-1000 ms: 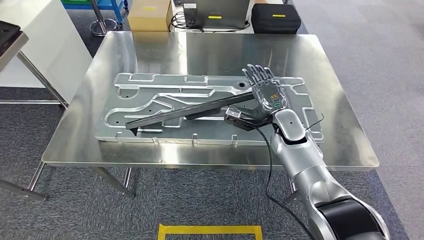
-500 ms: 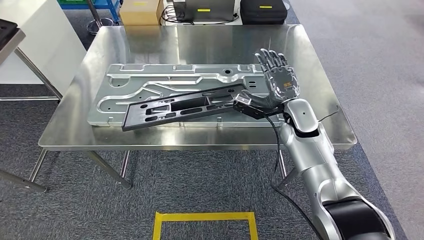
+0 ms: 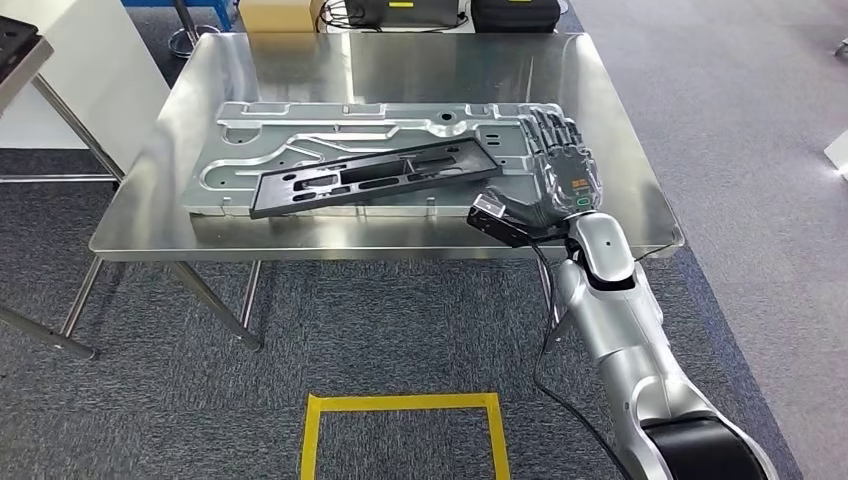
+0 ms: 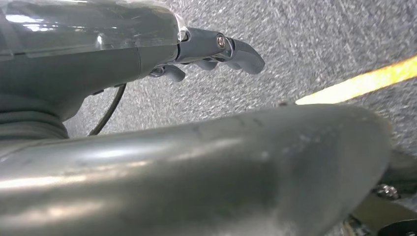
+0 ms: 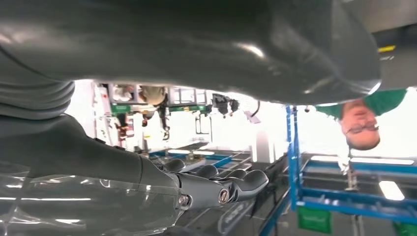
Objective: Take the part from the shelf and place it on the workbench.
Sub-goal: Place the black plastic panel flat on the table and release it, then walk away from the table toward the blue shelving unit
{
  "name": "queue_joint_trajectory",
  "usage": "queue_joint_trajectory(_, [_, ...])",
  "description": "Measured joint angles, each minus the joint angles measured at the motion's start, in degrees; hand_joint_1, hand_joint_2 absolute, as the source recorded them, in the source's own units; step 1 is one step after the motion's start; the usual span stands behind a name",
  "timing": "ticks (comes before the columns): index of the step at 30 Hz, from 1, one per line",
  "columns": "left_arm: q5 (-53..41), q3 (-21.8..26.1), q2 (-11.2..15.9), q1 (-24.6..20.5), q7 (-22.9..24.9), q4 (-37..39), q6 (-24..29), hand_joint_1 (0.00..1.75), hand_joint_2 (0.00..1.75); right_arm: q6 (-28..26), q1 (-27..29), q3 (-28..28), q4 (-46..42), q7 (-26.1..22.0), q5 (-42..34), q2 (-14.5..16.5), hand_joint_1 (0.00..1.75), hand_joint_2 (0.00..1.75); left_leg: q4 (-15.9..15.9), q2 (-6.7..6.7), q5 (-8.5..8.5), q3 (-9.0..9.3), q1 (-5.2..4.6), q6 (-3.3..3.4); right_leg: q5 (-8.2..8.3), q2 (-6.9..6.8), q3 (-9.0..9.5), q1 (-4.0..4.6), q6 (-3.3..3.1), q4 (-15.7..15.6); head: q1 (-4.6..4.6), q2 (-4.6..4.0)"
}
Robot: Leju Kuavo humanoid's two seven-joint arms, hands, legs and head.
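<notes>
In the head view, starting at the left, you see a white cabinet (image 3: 85,70) standing beside the left end of the steel workbench (image 3: 300,232), on grey carpet. On the workbench lies a large silver stamped metal panel (image 3: 300,125), flat, its long side running across the bench. The black part (image 3: 372,175) lies flat on top of that panel, a long slotted frame set at a slight angle, its left end near the front edge of the panel and its right end further back. Nothing holds the part. To the right of the part you find the right hand (image 3: 562,165), released, with its fingers extended and spread above the right end of the panel, apart from the part. A black box (image 3: 503,220) sits at the wrist, just over the front edge of the workbench, and the silver right arm (image 3: 625,330) rises to it from below. On the floor in front of the bench a yellow tape rectangle (image 3: 400,405) is marked. In the left wrist view, the left hand (image 4: 211,49) hangs over the carpet with a yellow line (image 4: 364,82) beyond it; its fingers are extended and grasp nothing. In the right wrist view, a person in green (image 5: 366,120) appears beyond blue racking (image 5: 295,162).
</notes>
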Motion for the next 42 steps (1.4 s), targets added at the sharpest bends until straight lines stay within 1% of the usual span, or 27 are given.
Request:
queue_joint_trajectory(2, [-0.02,0.00,0.01,-0.11,-0.02,-0.02,-0.13,0.00,0.00,-0.26,1.39,-1.37,-1.61,0.15,-0.94,0.08,0.00,0.00,0.44,-0.20,0.77,-0.55,0.04,-0.89,-1.10,0.24,2.12,0.13,-1.05,-3.70,-0.01,0.00])
queue_joint_trajectory(4, [-0.01,0.02,-0.01,-0.07,-0.05,-0.02,-0.21,0.00,0.00,-0.33,2.97,-2.83,-2.95,-0.06,-2.07,0.09,0.00,0.00,0.34,-0.32,1.28,-0.77,0.30,-1.79,-0.49,0.09,1.53,0.30,-2.40,-3.70,0.00,0.00])
queue_joint_trajectory(5, [0.00,0.03,-0.01,0.01,-0.06,-0.02,-0.22,0.00,0.00,-0.28,3.48,-3.40,-3.49,-0.24,-2.40,0.04,0.00,0.00,0.90,-0.50,0.39,-1.11,0.42,-2.06,0.09,0.08,1.10,0.33,-2.94,-3.71,0.00,0.00])
queue_joint_trajectory(7, [0.00,0.06,-0.01,0.16,-0.09,-0.02,-0.22,0.00,0.00,-0.15,4.35,-4.38,-4.66,-0.44,-2.64,-0.17,0.00,0.00,5.36,-1.06,-4.73,-2.48,0.59,-2.09,1.46,0.19,-0.22,0.34,-3.74,-3.80,-0.01,0.00])
queue_joint_trajectory(9, [0.06,0.07,-0.08,0.18,-0.12,-0.02,-0.21,0.00,0.00,-0.13,7.29,-6.46,-7.16,-0.54,-3.15,-0.37,0.00,0.00,12.85,-1.56,-10.32,-3.62,0.56,-1.85,2.70,0.29,-1.77,0.73,-4.08,-3.76,-0.01,0.00])
queue_joint_trajectory(10, [0.13,0.08,-0.12,0.15,-0.12,-0.02,-0.19,0.00,0.00,-0.17,9.95,-8.08,-8.93,-0.65,-3.78,-0.38,0.00,0.00,15.80,-1.68,-11.26,-3.50,0.54,-1.70,3.24,0.14,-2.46,1.01,-4.16,-3.73,-0.01,0.00])
queue_joint_trajectory(11, [0.24,0.11,-0.15,0.14,-0.07,-0.02,-0.14,0.00,0.00,-0.28,13.15,-10.12,-11.00,-1.00,-4.88,-0.28,0.00,0.00,17.10,-1.73,-10.71,-2.63,0.48,-1.49,3.71,-0.16,-3.11,1.32,-4.21,-3.69,-0.01,0.00])
queue_joint_trajectory(12, [0.39,0.16,-0.16,0.17,0.11,-0.02,-0.05,0.00,0.00,-0.39,16.61,-12.64,-13.18,-1.71,-6.63,-0.06,0.00,0.00,16.47,-1.75,-9.25,-0.87,0.32,-1.14,4.18,-0.53,-3.76,1.60,-4.24,-3.63,-0.01,0.00])
queue_joint_trajectory(13, [0.51,0.22,-0.16,0.22,0.37,-0.02,0.04,0.00,0.00,-0.47,19.91,-14.94,-15.03,-2.64,-8.56,0.23,0.00,0.00,14.04,-1.76,-7.80,1.68,0.10,-0.66,4.62,-0.88,-4.35,1.85,-4.24,-3.59,-0.01,0.00])
queue_joint_trajectory(14, [0.61,0.35,-0.15,0.23,0.83,-0.02,0.16,0.00,0.00,-0.52,22.95,-17.55,-16.88,-3.85,-10.93,0.57,0.00,0.00,10.04,-1.70,-7.50,4.82,-0.19,-0.01,5.06,-1.19,-4.85,2.06,-4.15,-3.52,-0.01,0.00])
queue_joint_trajectory(16, [0.60,0.63,-0.16,0.08,1.79,-0.02,0.34,0.00,0.00,-0.93,28.06,-22.02,-19.51,-6.30,-14.89,0.93,0.00,0.00,2.13,-1.71,-9.04,10.00,-0.72,0.79,5.88,-1.81,-5.37,2.15,-3.72,-3.47,-0.01,0.00])
queue_joint_trajectory(18, [0.39,0.84,-0.25,-0.15,2.47,-0.02,0.45,0.00,0.00,-2.00,32.99,-25.59,-21.19,-8.54,-16.97,1.05,0.00,0.00,-1.27,-2.23,-10.01,11.47,-1.05,1.19,6.79,-2.58,-5.36,1.94,-2.98,-3.75,-0.01,-0.01])
queue_joint_trajectory(20, [0.25,0.99,-0.45,-0.13,2.76,-0.02,0.48,0.00,0.00,-2.85,36.95,-28.14,-22.22,-9.92,-17.51,1.76,0.00,0.00,-1.86,-2.61,-8.86,10.84,-0.87,1.81,6.06,-2.63,-5.59,1.71,-2.28,-3.43,-0.01,-0.01])
queue_joint_trajectory(22, [0.21,1.11,-0.59,-0.04,2.89,-0.02,0.54,0.00,0.00,-2.78,38.90,-30.20,-23.17,-10.29,-17.88,3.68,0.00,0.00,-2.21,-2.44,-7.29,9.71,-0.59,2.43,1.07,-1.93,-6.86,1.54,-1.81,0.43,-0.01,0.00])
queue_joint_trajectory(24, [-0.06,1.14,-0.62,-0.18,2.99,-0.02,0.75,0.00,0.00,-0.53,40.08,-32.31,-24.01,-10.54,-20.22,6.32,0.00,0.00,-2.10,-2.19,-5.92,8.05,-0.62,2.73,-4.43,-1.57,-8.41,1.39,-1.32,7.67,-0.01,0.00])
queue_joint_trajectory(25, [-0.26,1.14,-0.66,-0.27,3.05,-0.02,0.89,0.00,0.00,1.65,40.69,-33.48,-24.15,-10.95,-22.65,7.70,0.00,0.00,-1.99,-2.10,-5.31,7.16,-0.61,2.66,-5.22,-1.54,-8.68,1.28,-1.05,10.75,-0.01,-0.01])
queue_joint_trajectory(27, [-0.56,1.14,-0.73,-0.24,3.16,-0.02,1.11,0.00,0.00,6.90,41.70,-36.72,-23.04,-12.82,-29.62,10.79,0.00,0.00,-1.47,-1.85,-4.32,5.32,-0.50,2.35,-2.81,-1.59,-7.03,0.94,-0.56,12.18,-0.01,-0.01])
queue_joint_trajectory(28, [-0.62,1.15,-0.75,-0.17,3.16,-0.02,1.19,0.00,0.00,8.91,41.86,-38.72,-21.22,-14.25,-32.90,12.33,0.00,0.00,-1.02,-1.71,-3.94,4.36,-0.42,2.08,-0.96,-1.81,-4.75,0.72,-0.37,9.90,-0.01,-0.01])
queue_joint_trajectory(29, [-0.70,1.15,-0.77,-0.12,3.10,-0.02,1.25,0.00,0.00,10.17,41.63,-40.82,-18.39,-15.79,-35.29,13.69,0.00,0.00,-0.51,-1.51,-3.64,3.51,-0.36,1.75,-0.23,-2.31,-1.86,0.52,-0.25,6.17,-0.01,-0.01])
queue_joint_trajectory(31, [-0.94,1.16,-0.77,-0.15,2.79,-0.03,1.45,0.00,0.00,10.30,40.20,-44.68,-9.72,-17.92,-36.46,15.39,0.00,0.00,0.47,-0.91,-3.12,2.34,-0.43,0.97,-1.23,-3.16,3.25,0.73,-0.79,-1.63,-0.03,0.00])
queue_joint_trajectory(32, [-1.10,1.15,-0.77,-0.21,2.59,-0.04,1.61,0.00,0.00,9.76,39.26,-46.36,-4.21,-17.95,-35.84,15.74,0.00,0.00,0.67,-0.57,-2.81,2.11,-0.49,0.55,-2.14,-3.30,4.35,0.99,-1.36,-3.77,-0.04,0.00])
queue_joint_trajectory(35, [-1.83,1.13,-0.73,-0.31,2.20,-0.04,2.05,0.00,0.00,9.19,37.80,-50.41,12.58,-14.14,-33.69,15.76,0.00,0.00,1.03,-0.19,-2.62,1.62,-0.29,-0.64,-1.46,-2.94,3.82,1.33,-3.34,-4.75,-0.06,0.00])
queue_joint_trajectory(37, [-2.46,1.05,-0.69,-0.18,2.21,-0.04,2.12,0.00,0.00,10.14,37.78,-51.97,20.71,-10.02,-32.40,15.62,0.00,0.00,4.17,-1.11,-6.67,0.45,-0.06,-1.15,-0.19,-2.87,2.53,1.30,-4.48,-4.87,-0.06,0.00])
queue_joint_trajectory(39, [-3.05,0.96,-0.66,-0.12,2.52,-0.04,2.07,0.00,0.00,11.39,37.59,-52.35,26.68,-5.04,-30.48,15.34,0.00,0.00,10.92,-2.08,-12.57,-1.07,-0.02,-1.36,1.11,-2.62,0.86,1.59,-5.04,-4.77,-0.05,-0.01])
queue_joint_trajectory(40, [-3.25,0.91,-0.65,-0.15,2.67,-0.04,2.05,0.00,0.00,12.08,37.50,-52.35,29.17,-2.46,-29.52,15.14,0.00,0.00,14.13,-2.29,-14.12,-1.41,-0.04,-1.35,1.75,-2.50,-0.01,1.79,-5.12,-4.69,-0.05,-0.01])
queue_joint_trajectory(41, [-3.42,0.82,-0.66,-0.23,2.83,-0.04,2.02,0.00,0.00,12.80,37.46,-52.34,31.51,0.24,-28.50,14.92,0.00,0.00,16.07,-2.42,-14.26,-1.10,-0.07,-1.24,2.36,-2.46,-0.92,2.00,-5.17,-4.56,-0.05,-0.01])
queue_joint_trajectory(42, [-3.56,0.72,-0.67,-0.30,2.96,-0.04,1.97,0.00,0.00,13.49,37.42,-52.29,33.47,2.95,-27.43,14.77,0.00,0.00,16.12,-2.47,-13.13,0.10,-0.11,-1.03,2.94,-2.45,-1.82,2.20,-5.19,-4.42,-0.05,-0.01])
